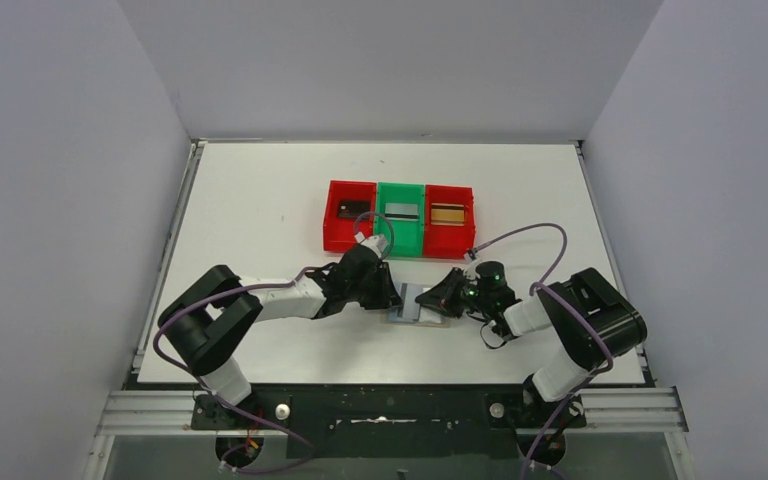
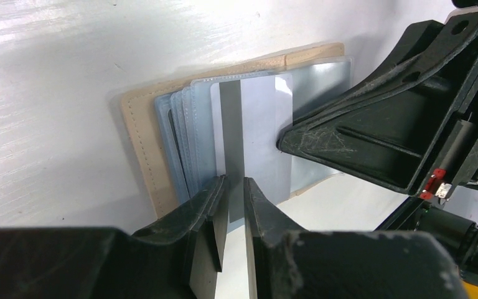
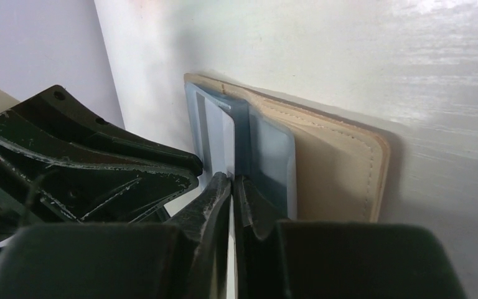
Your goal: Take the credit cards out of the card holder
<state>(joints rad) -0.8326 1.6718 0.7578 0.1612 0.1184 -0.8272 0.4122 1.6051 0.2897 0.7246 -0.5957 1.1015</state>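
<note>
The card holder (image 1: 415, 305) lies open on the table, beige outside (image 2: 138, 137) with light blue pockets. A silver-grey credit card (image 2: 258, 131) with a dark stripe lies across those pockets, most of it showing. My left gripper (image 2: 235, 184) points down at the card's near edge with only a narrow slit between its jaws and the card's edge seen between them. My right gripper (image 3: 232, 180) is shut, its tips at the card's opposite edge beside a blue strap. One of its fingers (image 2: 373, 124) touches the card. In the top view both grippers, left (image 1: 396, 297) and right (image 1: 440, 298), meet over the holder.
Behind the holder stands a row of three bins. The left red bin (image 1: 332, 215) holds a dark card (image 1: 352, 209), the green bin (image 1: 400, 245) a silver one (image 1: 401, 210), and the right red bin (image 1: 450, 243) a gold-brown one (image 1: 448, 213). Grey walls enclose the table.
</note>
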